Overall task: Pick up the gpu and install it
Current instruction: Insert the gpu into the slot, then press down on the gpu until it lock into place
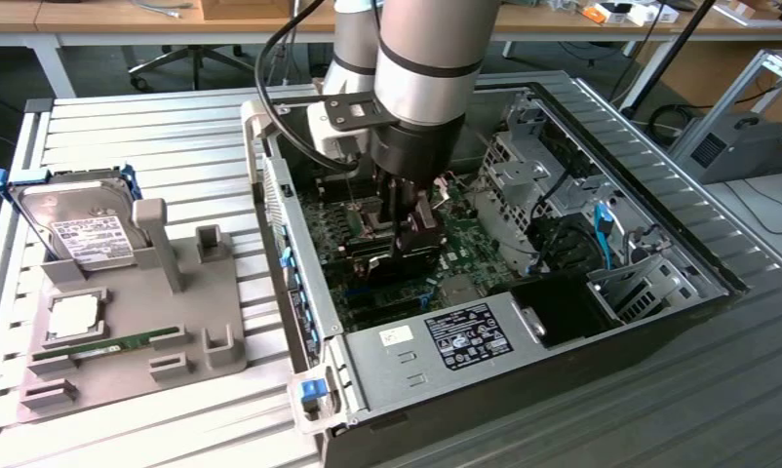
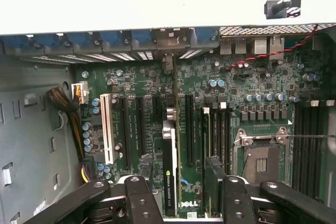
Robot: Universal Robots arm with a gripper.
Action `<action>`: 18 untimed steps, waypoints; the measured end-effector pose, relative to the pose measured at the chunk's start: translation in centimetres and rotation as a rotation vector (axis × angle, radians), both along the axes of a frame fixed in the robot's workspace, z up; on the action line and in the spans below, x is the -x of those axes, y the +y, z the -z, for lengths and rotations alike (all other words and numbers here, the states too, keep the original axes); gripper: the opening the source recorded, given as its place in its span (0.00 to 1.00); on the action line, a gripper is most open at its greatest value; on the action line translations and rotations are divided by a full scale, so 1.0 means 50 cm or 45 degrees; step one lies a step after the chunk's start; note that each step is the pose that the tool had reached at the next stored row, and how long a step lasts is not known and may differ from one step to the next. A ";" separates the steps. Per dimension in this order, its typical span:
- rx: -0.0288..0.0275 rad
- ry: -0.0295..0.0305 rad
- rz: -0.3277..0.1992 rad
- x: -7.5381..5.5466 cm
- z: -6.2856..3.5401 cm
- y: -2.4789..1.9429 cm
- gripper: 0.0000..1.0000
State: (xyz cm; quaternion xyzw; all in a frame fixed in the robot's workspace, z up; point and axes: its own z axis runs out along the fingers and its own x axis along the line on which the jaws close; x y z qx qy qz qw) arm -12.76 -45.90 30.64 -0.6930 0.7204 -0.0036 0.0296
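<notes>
The gpu (image 2: 169, 166) stands on edge in a slot of the green motherboard (image 2: 231, 103), its black face with a green logo toward the camera. My gripper (image 2: 180, 171) is open astride it: one black finger (image 2: 146, 174) on one side and the other (image 2: 214, 177) on the opposite side, each with a gap to the card. In the exterior view my gripper (image 1: 412, 234) reaches down into the open computer case (image 1: 651, 234), low over the motherboard (image 1: 463, 244). The card itself is only partly hidden there behind the fingers.
On the exterior view's left a grey fixture (image 1: 131, 322) holds a hard drive in a blue frame (image 1: 79, 229), a CPU (image 1: 72, 317) and a RAM stick (image 1: 105, 343). Around the card are a white slot (image 2: 107, 129), a cable bundle (image 2: 63, 103) and the CPU socket (image 2: 260, 156).
</notes>
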 end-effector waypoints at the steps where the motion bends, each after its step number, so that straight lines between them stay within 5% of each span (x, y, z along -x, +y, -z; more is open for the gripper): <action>1: -0.0003 -0.0001 0.000 0.000 0.000 0.0000 0.53; 14: -0.0004 0.0000 0.000 0.000 0.000 0.0000 0.51; 18: -0.0004 0.0000 0.000 0.000 0.000 0.0000 0.26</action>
